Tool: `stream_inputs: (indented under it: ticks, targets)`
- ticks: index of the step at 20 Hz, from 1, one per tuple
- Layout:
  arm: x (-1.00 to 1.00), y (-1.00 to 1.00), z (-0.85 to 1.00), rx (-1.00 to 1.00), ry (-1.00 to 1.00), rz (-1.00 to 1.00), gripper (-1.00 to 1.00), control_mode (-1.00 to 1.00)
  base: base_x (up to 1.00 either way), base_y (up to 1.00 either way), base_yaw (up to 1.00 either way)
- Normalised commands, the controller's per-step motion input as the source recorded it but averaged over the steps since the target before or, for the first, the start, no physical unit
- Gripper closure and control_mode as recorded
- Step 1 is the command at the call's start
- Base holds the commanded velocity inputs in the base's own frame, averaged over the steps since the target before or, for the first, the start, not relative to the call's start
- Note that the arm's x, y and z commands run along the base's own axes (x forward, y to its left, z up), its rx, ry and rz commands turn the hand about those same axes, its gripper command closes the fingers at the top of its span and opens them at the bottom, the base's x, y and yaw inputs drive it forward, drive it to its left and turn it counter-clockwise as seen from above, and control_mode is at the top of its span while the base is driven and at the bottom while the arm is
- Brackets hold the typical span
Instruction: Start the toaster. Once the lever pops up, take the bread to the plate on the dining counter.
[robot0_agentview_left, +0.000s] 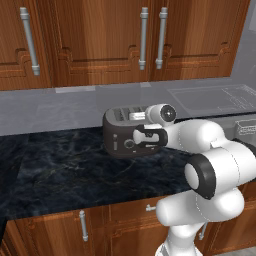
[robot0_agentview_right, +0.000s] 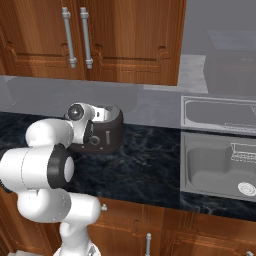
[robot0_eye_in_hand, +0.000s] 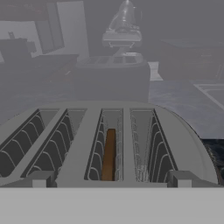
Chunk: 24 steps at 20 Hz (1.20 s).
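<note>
The dark grey four-slot toaster (robot0_agentview_left: 120, 131) (robot0_agentview_right: 106, 129) stands on the black counter under the wall cabinets. My hand (robot0_agentview_left: 150, 136) is pressed up against its front face, hiding part of the knobs and sliders. In the hand view I look over the toaster's top (robot0_eye_in_hand: 127, 144). The thin dark brown bread (robot0_eye_in_hand: 109, 155) stands upright in the third slot from the left, sunk inside it. My gripper (robot0_eye_in_hand: 111, 179) is open, its fingertips (robot0_eye_in_hand: 40, 178) wide apart at the toaster's front edge, with nothing held. The plate and the dining counter are out of view.
The black marbled counter (robot0_agentview_left: 60, 165) stretches to the left of the toaster. A steel sink (robot0_agentview_right: 220, 165) lies to the right, a wire rack (robot0_agentview_left: 246, 128) at its side. Wood wall cabinets (robot0_agentview_left: 100, 40) hang above and a grey backsplash (robot0_agentview_left: 50, 110) runs behind.
</note>
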Motion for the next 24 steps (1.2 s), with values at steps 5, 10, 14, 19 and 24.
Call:
stream_inputs:
  ticks: [5, 10, 14, 19, 24]
  targets:
    - [0.00, 0.00, 0.00, 0.00, 0.00, 0.00, -1.00, -1.00, 0.00, 0.00, 0.00]
    - [0.00, 0.00, 0.00, 0.00, 0.00, 0.00, -1.00, -1.00, 0.00, 0.00, 0.00]
    - [0.00, 0.00, 0.00, 0.00, 0.00, 0.00, -1.00, -1.00, 0.00, 0.00, 0.00]
    - [0.00, 0.00, 0.00, 0.00, 0.00, 0.00, -1.00, -1.00, 0.00, 0.00, 0.00]
    - [0.00, 0.00, 0.00, 0.00, 0.00, 0.00, -1.00, -1.00, 0.00, 0.00, 0.00]
